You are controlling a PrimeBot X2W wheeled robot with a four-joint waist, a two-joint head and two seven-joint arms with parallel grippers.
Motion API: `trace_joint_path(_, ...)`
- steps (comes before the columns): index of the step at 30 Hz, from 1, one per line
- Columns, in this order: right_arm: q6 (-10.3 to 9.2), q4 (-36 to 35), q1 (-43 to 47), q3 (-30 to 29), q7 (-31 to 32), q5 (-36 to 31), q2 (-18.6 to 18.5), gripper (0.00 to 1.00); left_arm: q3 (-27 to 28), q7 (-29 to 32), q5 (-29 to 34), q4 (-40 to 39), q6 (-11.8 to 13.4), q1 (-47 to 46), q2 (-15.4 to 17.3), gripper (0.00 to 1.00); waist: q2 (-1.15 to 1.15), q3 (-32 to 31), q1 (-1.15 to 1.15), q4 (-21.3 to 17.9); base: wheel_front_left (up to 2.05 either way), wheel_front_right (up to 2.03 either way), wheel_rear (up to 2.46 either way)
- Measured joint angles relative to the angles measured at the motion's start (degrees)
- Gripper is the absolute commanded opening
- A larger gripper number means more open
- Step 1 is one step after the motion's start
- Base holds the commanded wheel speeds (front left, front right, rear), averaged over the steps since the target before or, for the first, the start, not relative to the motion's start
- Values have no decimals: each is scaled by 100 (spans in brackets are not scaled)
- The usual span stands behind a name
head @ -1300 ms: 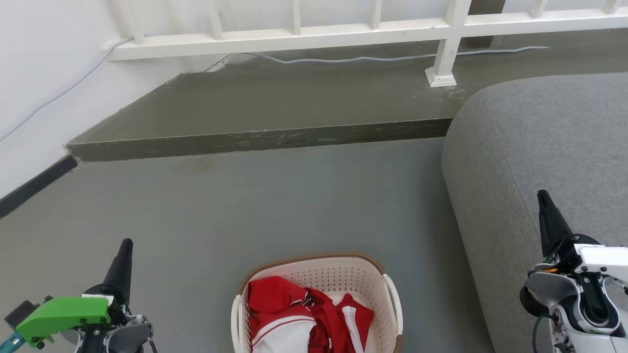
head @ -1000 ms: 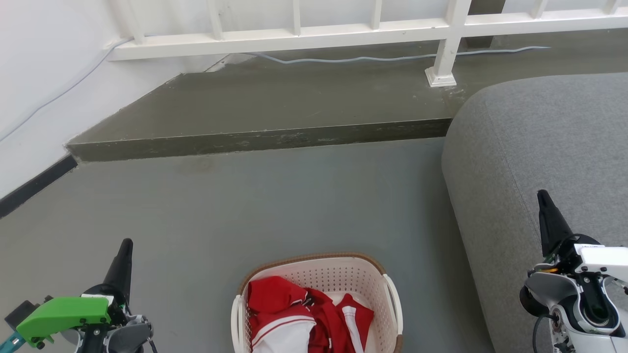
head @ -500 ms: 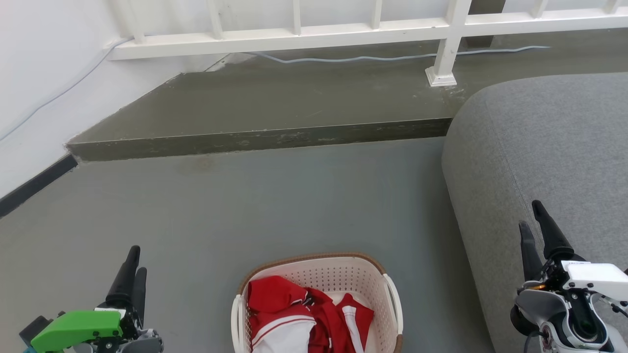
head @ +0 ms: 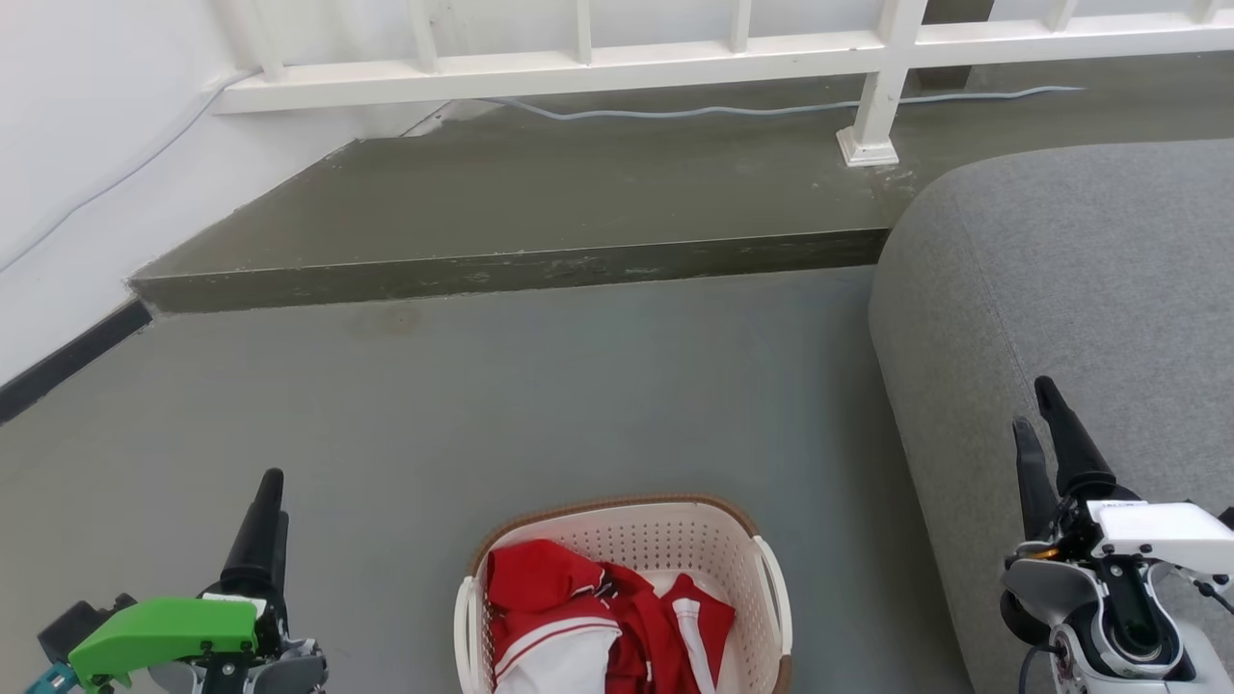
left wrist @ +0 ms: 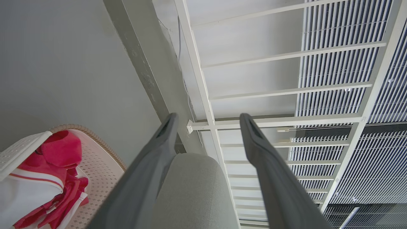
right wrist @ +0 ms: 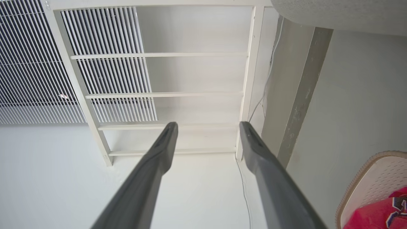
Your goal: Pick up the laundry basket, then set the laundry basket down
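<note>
Writing: dark lettering on the red cloth at the corner of the right wrist view, too small to read; tiny print on the right wrist's white plate (head: 1152,525), also unreadable.
Basket (head: 627,542): on the floor (head: 578,386) at the bottom middle of the head view, between the two arms and just left of the sofa (head: 1060,289); cream plastic wall pierced with small holes, rounded corners, brown woven-look rim, white side handles.
Clothes (head: 578,617): crumpled red and white fabric lying inside the basket.
Left gripper (left wrist: 208,116): dark tapered fingers spread apart, holding nothing, left of the basket and clear of it; a bright green cover (head: 159,627) on its wrist.
Right gripper (right wrist: 208,124): fingers likewise parted and empty, over the sofa's edge.
Sofa: grey woven fabric, bulging rounded end.
Floor: smooth grey, with a scuffed darker step (head: 521,270) beyond.
Railing (head: 578,72): white painted bars on the step, with a pale cable (head: 694,111) trailing below.
Wrist views add: slatted louvre panels (left wrist: 334,63) behind the railing, above what the head view takes in.
</note>
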Motion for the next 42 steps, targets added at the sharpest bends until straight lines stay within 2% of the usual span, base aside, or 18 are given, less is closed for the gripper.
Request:
trace_joint_path(7,0,-86,-15,264,-163,-396,-140,100,-192,-175,402,-80,0,-5,107,100,0,21,0,2,0,0,0)
trace_joint_path(22,1,-111,-124,971,-560,-1611,-528,100,-560,-483,1805,-66,0,-13,342,100,0,57,0,12,0,0,0)
trace_joint_path(32,-7,7,-237,1263,-758,-2541,-722,100,-660,-677,2819,-102,162,-75,424,100,0,67,0,20,0,0,0)
trace_joint_path(42,-258,60,-420,1571,-959,-3628,-858,100,-712,-878,3668,-190,313,-98,394,100,0,94,0,25,0,0,0)
